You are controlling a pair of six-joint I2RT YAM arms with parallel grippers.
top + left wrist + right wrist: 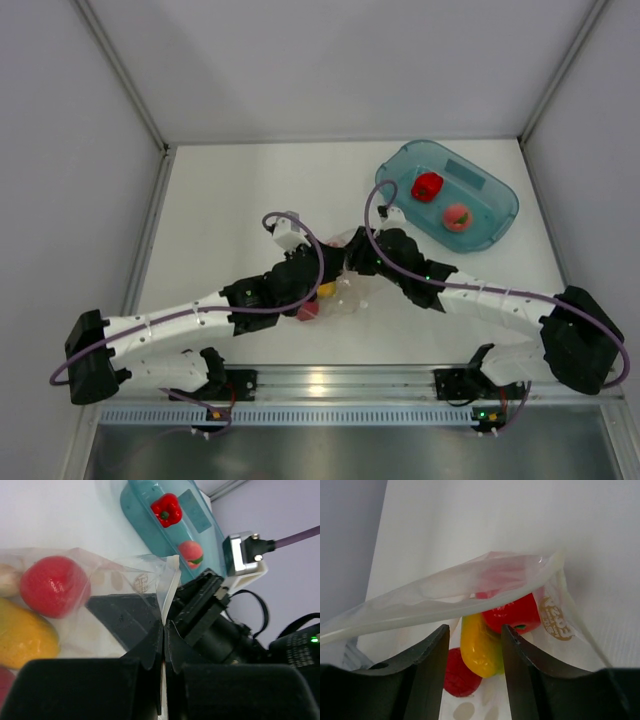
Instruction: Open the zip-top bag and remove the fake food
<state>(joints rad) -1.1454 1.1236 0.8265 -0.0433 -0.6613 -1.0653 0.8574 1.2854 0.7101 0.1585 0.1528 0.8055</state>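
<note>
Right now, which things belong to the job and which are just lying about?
Job: bag, pinched by left gripper; yellow piece and red piece inside; right gripper at its mouth; pepper and peach, already out.
Lying about: only the tub holding those two.

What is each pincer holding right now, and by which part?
The left pincer is shut on the bag, pinching one edge at its opening. The right pincer is open at the bag's mouth, gripping nothing yet.

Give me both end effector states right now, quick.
Left end effector: closed, pinching the edge of the clear, white-dotted plastic zip-top bag.
Right end effector: open at the bag's mouth, nothing gripped.
</note>
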